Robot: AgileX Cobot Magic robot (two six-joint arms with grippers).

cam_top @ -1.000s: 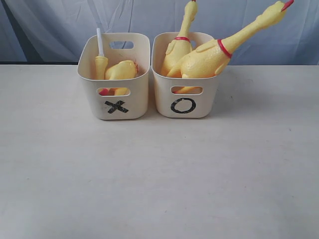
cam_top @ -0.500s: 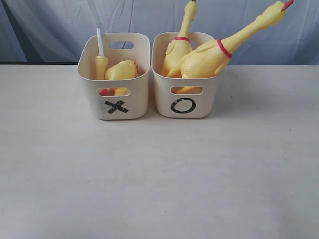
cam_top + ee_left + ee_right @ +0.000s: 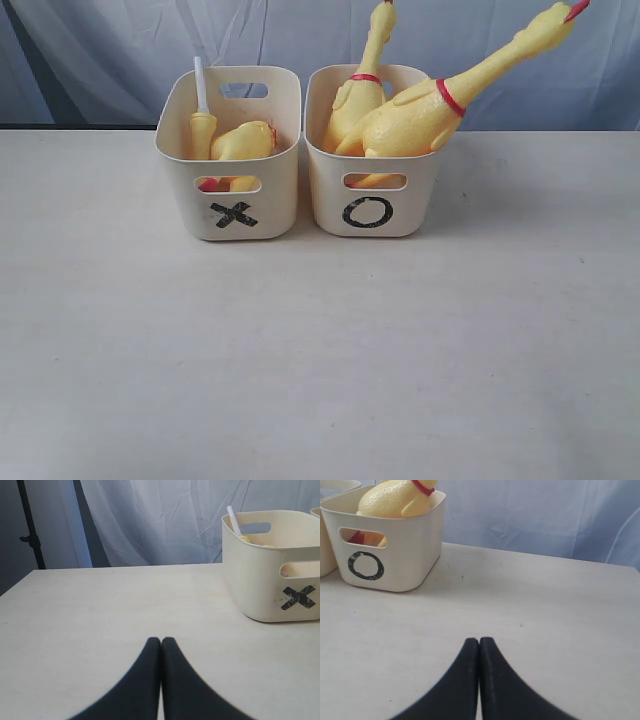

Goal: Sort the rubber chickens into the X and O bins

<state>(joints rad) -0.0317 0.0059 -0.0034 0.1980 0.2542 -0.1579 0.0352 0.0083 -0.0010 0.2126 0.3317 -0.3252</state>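
Two cream tubs stand side by side at the back of the table. The X bin (image 3: 232, 215) holds the headless yellow body (image 3: 244, 141) and the neck piece with a white tube (image 3: 202, 110). Inside the O bin (image 3: 370, 215) two whole rubber chickens lean, one upright (image 3: 358, 95), one slanting right (image 3: 430, 108). Neither gripper shows in the exterior view. My left gripper (image 3: 161, 641) is shut and empty over bare table, the X bin (image 3: 272, 575) apart from it. The right gripper (image 3: 479, 640) is shut and empty too, away from the O bin (image 3: 395, 550).
A pale cloth backdrop (image 3: 120, 50) hangs behind the table. A dark stand pole (image 3: 31, 525) rises beyond the table's edge in the left wrist view. The beige tabletop (image 3: 320, 350) stretches in front of the bins.
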